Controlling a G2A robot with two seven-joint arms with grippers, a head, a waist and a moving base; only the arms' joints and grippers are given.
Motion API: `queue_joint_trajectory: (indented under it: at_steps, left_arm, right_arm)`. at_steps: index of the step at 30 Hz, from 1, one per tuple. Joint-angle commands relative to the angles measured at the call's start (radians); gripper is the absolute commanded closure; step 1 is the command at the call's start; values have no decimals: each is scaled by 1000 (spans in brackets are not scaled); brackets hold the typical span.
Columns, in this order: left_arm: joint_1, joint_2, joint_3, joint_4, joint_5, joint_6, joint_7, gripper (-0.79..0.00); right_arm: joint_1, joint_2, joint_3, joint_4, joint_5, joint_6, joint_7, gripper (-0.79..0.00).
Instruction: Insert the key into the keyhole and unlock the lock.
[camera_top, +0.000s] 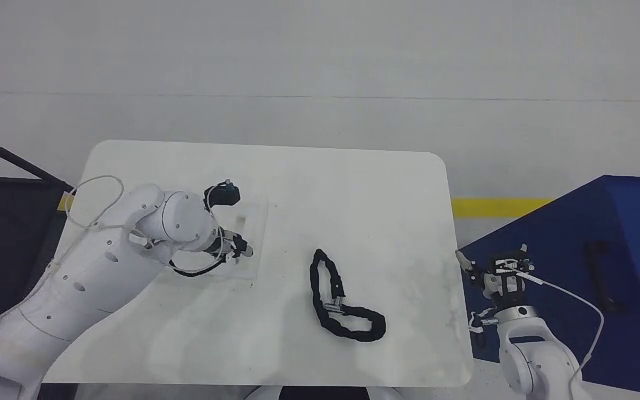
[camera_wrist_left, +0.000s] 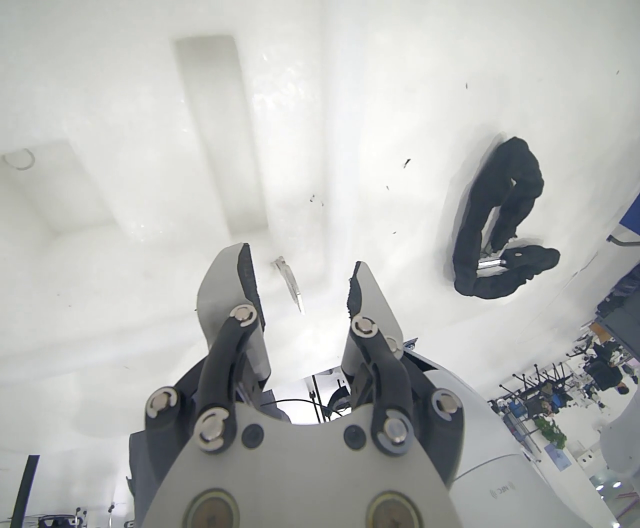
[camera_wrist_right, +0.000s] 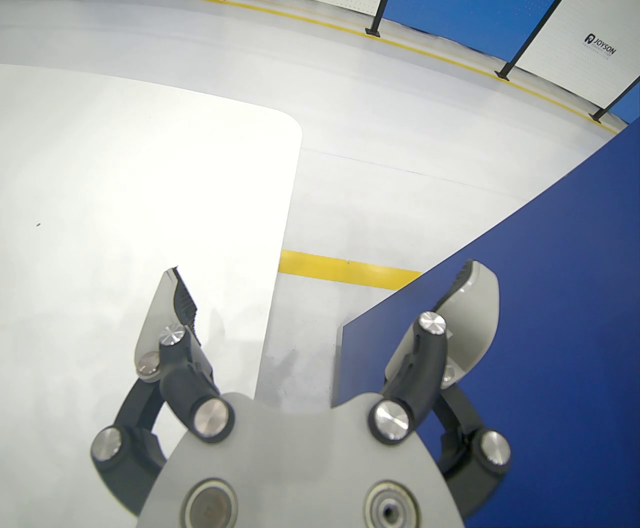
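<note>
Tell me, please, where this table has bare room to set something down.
The table is bare between the lock and its right edge, where the open right pincer sits just off it, and also along the far edge. The left side is crowded: the left pincer hangs open over the key on the clear tray.

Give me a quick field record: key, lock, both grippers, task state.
key: lying on the clear tray, not gripped
left gripper: open, fingers above the key; no contact
lock: black chain lock, mid-table, apart from the key
right gripper: open, empty, at the table's edge by the blue board
task state: key not yet picked up
</note>
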Motion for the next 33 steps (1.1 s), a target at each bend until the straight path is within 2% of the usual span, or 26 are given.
queue_joint_trajectory:
  at_steps: [1,4,8,10,17,33]
  left_arm:
    - [-33,13,49,-7,-39,15,15,-332]
    - [-86,33,124,-11,-88,49,49,-296]
    - [-170,57,231,-11,-165,77,77,-332]
    - [-216,67,286,-11,-197,94,94,-323]
    - [-365,81,476,-42,-289,173,173,-314]
    - [-350,79,486,-50,-261,233,234,-256]
  right_arm:
    - [0,0,0,0,0,0,0,-785]
    - [0,0,0,0,0,0,0,-785]
    - [0,0,0,0,0,0,0,-785]
    - [0,0,0,0,0,0,0,-785]
    - [0,0,0,0,0,0,0,-785]
    - [0,0,0,0,0,0,0,-785]
